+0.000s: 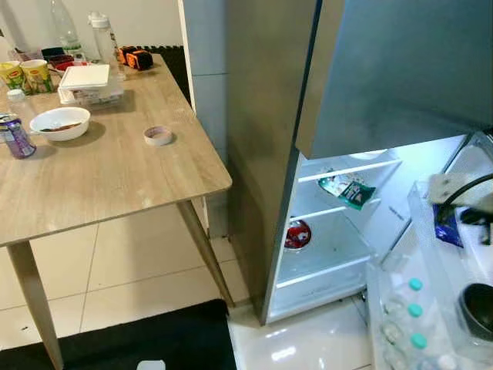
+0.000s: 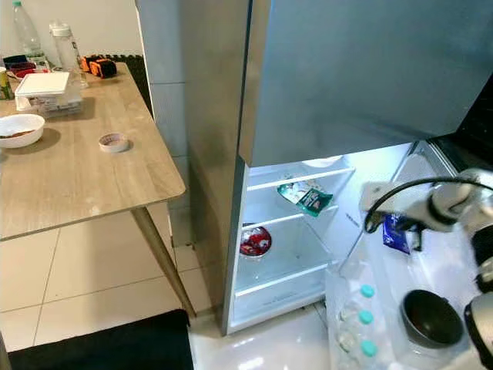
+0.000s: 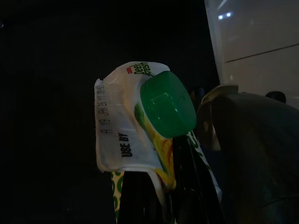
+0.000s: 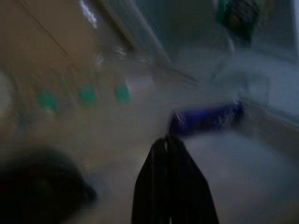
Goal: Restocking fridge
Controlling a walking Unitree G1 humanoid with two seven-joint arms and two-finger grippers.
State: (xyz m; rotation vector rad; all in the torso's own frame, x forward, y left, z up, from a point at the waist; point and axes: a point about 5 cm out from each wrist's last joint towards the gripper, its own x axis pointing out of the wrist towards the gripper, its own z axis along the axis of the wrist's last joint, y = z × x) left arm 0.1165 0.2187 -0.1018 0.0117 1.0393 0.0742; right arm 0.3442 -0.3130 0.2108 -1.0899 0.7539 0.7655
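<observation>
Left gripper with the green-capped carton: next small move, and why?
Probably bring the left gripper, shut on the white green-capped carton, up toward the open silver fridge. Its glass shelves show bare room, and the right gripper is by the door bins.

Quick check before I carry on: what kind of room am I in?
Most likely a home kitchen or dining corner: an open fridge with nearly bare shelves, a wooden table carrying a bowl and bottles, and a tiled floor.
</observation>
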